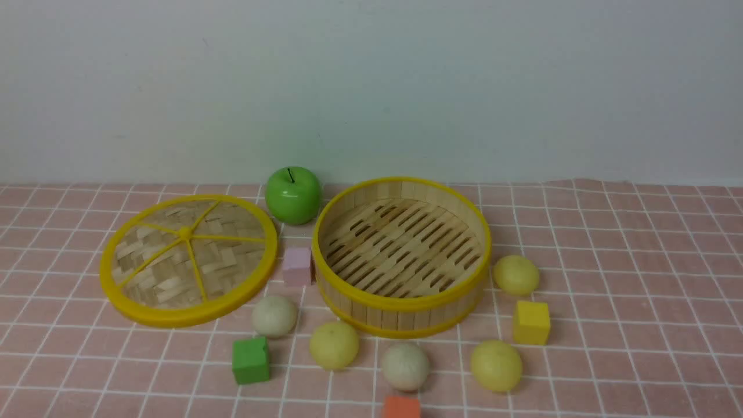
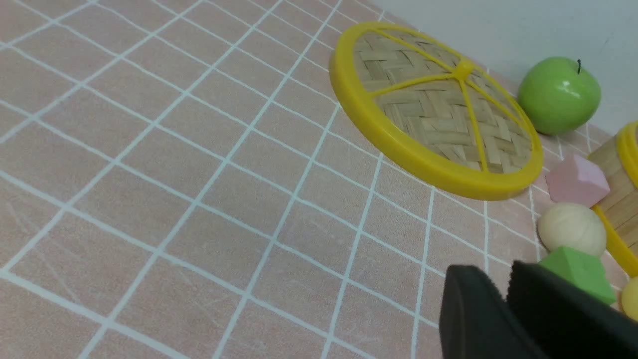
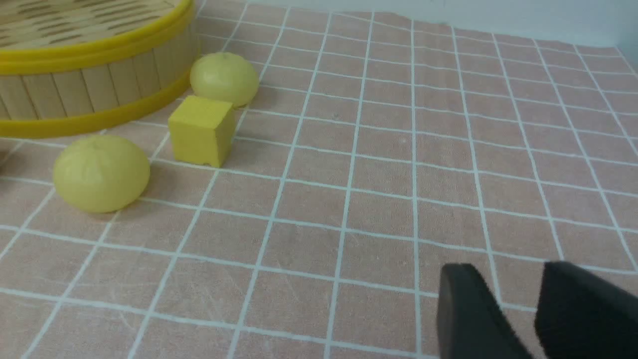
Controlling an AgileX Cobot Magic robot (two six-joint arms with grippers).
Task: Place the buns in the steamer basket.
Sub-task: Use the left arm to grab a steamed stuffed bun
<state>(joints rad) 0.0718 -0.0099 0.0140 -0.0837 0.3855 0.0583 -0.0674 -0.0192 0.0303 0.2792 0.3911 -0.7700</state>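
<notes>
On the pink checked tablecloth (image 1: 638, 261) in front of me, the steamer basket (image 1: 400, 318) is the largest thing. It stands upright just right of centre with its slatted floor showing. To its left, apart from it, the woven lid (image 1: 186, 318) lies flat with its yellow spokes up. The green apple (image 1: 293, 194) sits behind the gap between the two, near the wall.

All the buns are on the cloth outside the basket. The left off-white bun (image 1: 274, 316) is by the lid's near rim, and the left yellow bun (image 1: 334, 345) and the middle off-white bun (image 1: 405, 366) are in front of the basket. The near yellow bun (image 1: 496, 366) is at its front right, and the far yellow bun (image 1: 515, 274) is just beside its right wall.

The yellow cube (image 1: 531, 322) stands between the two right-hand buns. The green cube (image 1: 251, 360) is near the left off-white bun, the pink cube (image 1: 297, 266) is just beside the basket's left wall, and the orange cube (image 1: 401, 407) is at the near edge.

My right gripper (image 3: 513, 279) hangs over bare cloth, well apart from the buns. Its fingers are spread, with cloth showing between them. My left gripper (image 2: 498, 279) is over the cloth near the green cube with nothing in it. Its fingers overlap in view, so I cannot tell how they stand.
</notes>
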